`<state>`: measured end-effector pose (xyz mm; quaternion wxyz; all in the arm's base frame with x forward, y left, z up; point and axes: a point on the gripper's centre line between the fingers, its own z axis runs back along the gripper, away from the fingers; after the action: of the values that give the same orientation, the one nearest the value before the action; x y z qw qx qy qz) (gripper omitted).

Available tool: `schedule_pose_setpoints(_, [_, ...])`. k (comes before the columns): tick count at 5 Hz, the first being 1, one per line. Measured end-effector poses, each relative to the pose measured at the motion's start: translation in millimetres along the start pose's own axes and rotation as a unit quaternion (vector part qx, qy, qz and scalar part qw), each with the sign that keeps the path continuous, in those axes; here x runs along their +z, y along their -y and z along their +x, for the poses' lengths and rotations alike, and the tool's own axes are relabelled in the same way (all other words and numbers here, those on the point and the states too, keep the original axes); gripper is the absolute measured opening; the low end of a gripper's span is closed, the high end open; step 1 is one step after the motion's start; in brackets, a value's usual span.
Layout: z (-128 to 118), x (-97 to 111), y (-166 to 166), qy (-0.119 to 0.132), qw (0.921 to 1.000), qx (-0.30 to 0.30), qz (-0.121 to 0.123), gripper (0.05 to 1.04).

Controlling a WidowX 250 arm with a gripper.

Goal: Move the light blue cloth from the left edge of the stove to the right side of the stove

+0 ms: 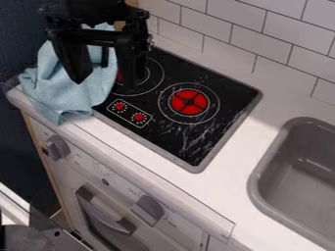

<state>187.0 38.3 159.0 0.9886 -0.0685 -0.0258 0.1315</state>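
Black pincer [105,84], light-blue cloth [49,81] behind it.

Cloth [55,92] — partly hidden (behind gripper [105,84]).

Kitchen setting, apparently toy or mock-up. Indicated by: black cooktop [219,100] with red burner markings, set into white counter [226,169] at 12 o'clock; grey sink [260,169] sunk at 4 o'clock; oven front [108,213] with knobs [58,147] mounted at 7 o'clock; wall covered in white tiles [245,41] at 1 o'clock; blue cloth [72,95] draped at 10 o'clock.
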Motion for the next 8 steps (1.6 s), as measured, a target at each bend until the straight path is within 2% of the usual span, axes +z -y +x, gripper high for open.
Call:
schedule_pose_setpoints(1, [0, -6, 0, -0.009, 0.9999, -0.003, -0.004, 1.000])
schedule_pose_setpoints(2, [36, -28, -17, -0.026, 0.9994, 0.004, -0.024, 1.000])
schedule_pose_setpoints(3, [76, -47, -39, -0.045, 0.9982, 0.036, -0.015, 1.000])
schedule_pose_setpoints(4, [111, -74, -60, -0.068, 0.9967, 0.042, -0.016, 1.000])
schedule_pose_setpoints(5, [141, -101, -92, -0.074, 0.9955, 0.058, -0.011, 1.000])
schedule_pose_setpoints(6, [151, -117, -112, -0.083, 0.9935, 0.077, 0.004, 1.000])
schedule_pose_setpoints(7, [155, -123, -119, -0.072, 0.9942, 0.079, 0.014, 0.945])
schedule_pose_setpoints(8, [156, -127, -120, -0.073, 0.9939, 0.080, 0.019, 0.650])
